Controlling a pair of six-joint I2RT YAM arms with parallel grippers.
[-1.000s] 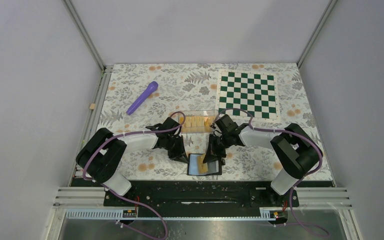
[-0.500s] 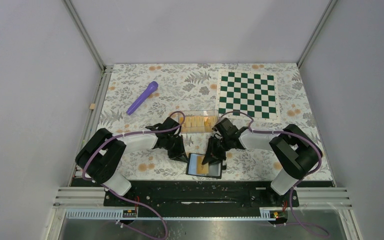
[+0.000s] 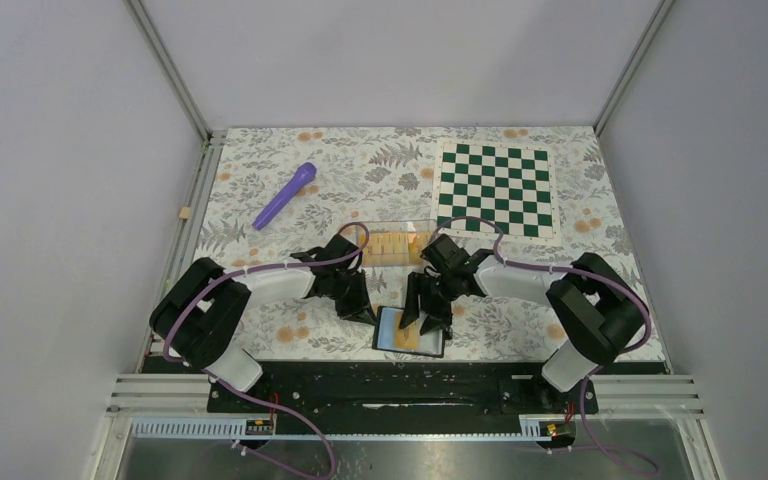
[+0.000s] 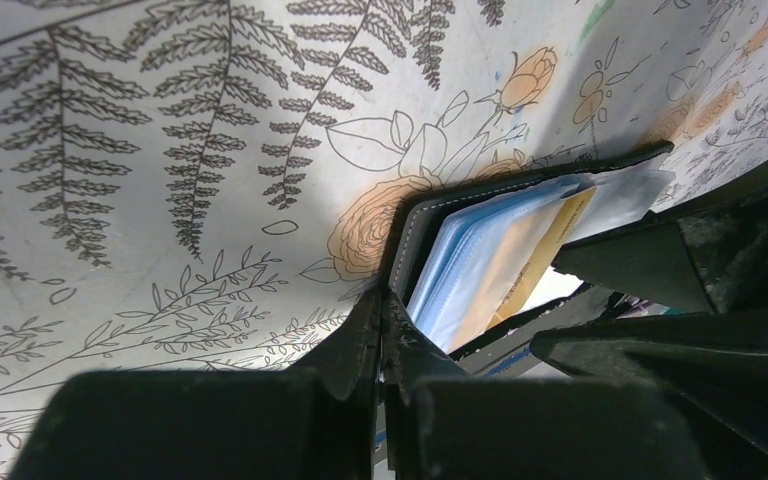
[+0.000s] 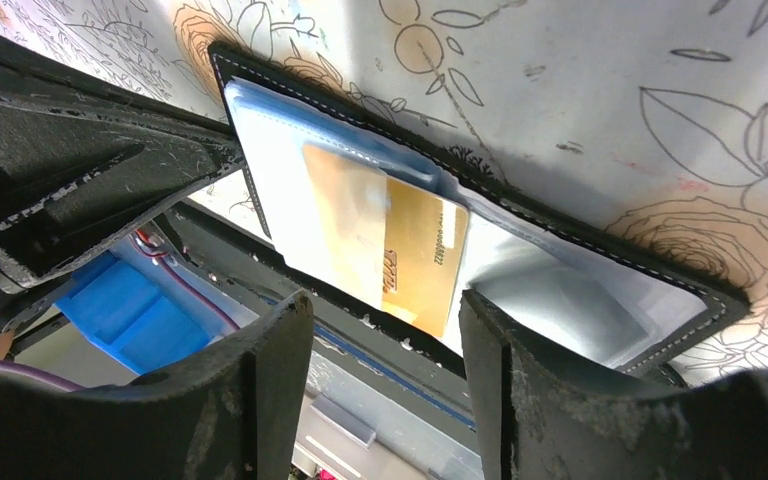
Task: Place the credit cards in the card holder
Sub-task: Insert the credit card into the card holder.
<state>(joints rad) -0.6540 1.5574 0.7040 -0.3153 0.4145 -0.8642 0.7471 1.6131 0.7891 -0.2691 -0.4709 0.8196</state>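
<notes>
Now the left claw [image 4: 382, 312] stays clamped on the corner of the card holder [image 3: 408, 331], pinning it open on the floral surface [image 3: 520, 320]. One credit card [image 5: 400, 245] lies partly tucked in a glossy pocket, one end sticking out. A second ago the right claw [image 5: 385, 300] gripped it; now that claw's fingers stand apart above it. It probably needs a push to seat fully. Other cards [image 3: 390, 247] wait in the clear box [image 3: 395, 224].

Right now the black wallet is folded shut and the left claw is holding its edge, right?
Not quite. The black wallet is lying open, not folded shut. The right wrist view shows its shiny blue pockets, with a gold card tucked partway into one. The left claw is holding its edge, as you said.
</notes>
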